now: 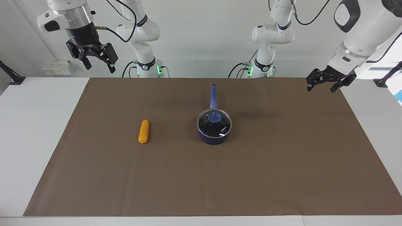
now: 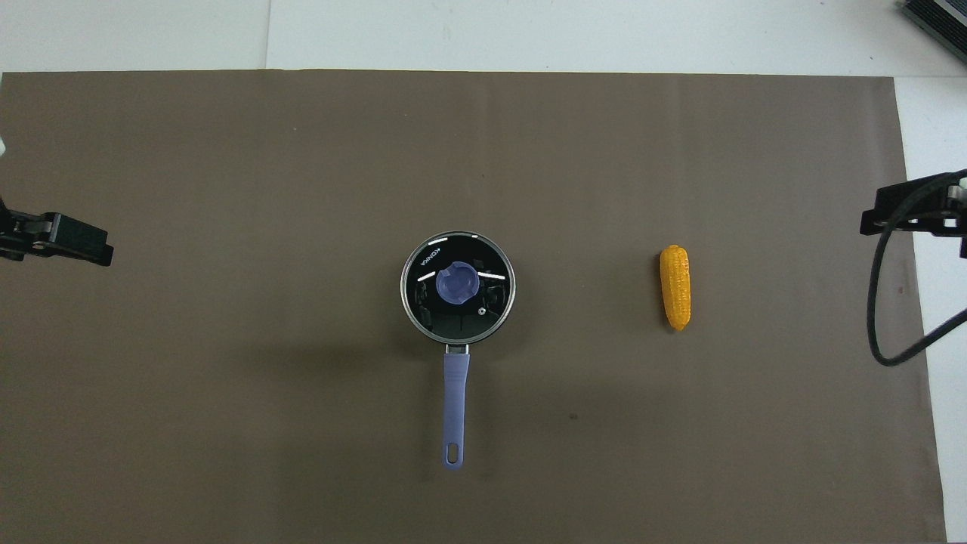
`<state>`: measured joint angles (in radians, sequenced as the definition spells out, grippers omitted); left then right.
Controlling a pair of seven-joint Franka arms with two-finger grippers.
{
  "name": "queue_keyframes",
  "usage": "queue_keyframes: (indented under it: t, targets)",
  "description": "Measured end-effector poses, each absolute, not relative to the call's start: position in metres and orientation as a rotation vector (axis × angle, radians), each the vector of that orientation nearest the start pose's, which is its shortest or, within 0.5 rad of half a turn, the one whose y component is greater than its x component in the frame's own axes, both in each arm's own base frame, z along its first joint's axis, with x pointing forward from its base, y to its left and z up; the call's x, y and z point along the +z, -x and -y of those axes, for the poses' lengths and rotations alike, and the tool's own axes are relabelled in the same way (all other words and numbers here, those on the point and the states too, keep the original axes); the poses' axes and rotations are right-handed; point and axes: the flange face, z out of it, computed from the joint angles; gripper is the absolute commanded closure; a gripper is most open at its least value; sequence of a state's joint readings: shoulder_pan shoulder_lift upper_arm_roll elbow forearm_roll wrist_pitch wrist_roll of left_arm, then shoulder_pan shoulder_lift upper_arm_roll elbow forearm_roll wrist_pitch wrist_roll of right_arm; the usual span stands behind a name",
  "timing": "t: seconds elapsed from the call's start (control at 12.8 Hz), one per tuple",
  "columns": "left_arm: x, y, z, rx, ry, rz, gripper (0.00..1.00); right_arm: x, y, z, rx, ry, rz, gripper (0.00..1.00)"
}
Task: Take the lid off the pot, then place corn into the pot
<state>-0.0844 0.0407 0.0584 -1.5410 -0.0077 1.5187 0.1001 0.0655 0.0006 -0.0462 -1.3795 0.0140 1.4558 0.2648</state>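
Observation:
The navy pot (image 1: 214, 138) stands mid-table on the brown mat, its long blue handle (image 1: 213, 94) pointing toward the robots. The glass lid (image 1: 205, 125) with its blue knob (image 1: 215, 117) sits closed on the pot; both also show in the overhead view, the lid (image 2: 483, 302) and the pot's handle (image 2: 455, 400). The corn (image 1: 144, 131) lies on the mat beside the pot, toward the right arm's end (image 2: 675, 285). My right gripper (image 1: 100, 67) hangs open and empty, high over that end of the table. My left gripper (image 1: 321, 88) is open and empty over the mat's edge at its own end.
The brown mat (image 1: 201, 182) covers most of the white table (image 1: 31, 141). A black cable (image 2: 880, 302) loops down from the right gripper (image 2: 906, 215) in the overhead view. The left gripper (image 2: 75, 245) shows at that view's edge.

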Motion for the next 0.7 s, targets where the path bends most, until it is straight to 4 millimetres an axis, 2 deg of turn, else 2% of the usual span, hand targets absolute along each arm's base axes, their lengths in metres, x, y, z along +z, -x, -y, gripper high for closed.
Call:
queue_keyframes:
  t: [0.7]
  targets:
    - [0.6049, -0.5561, 0.0151, 0.109, 3.143, -0.197, 0.00, 0.7027, -0.5396, -0.0158, -0.112, 3.093, -0.367, 0.00]
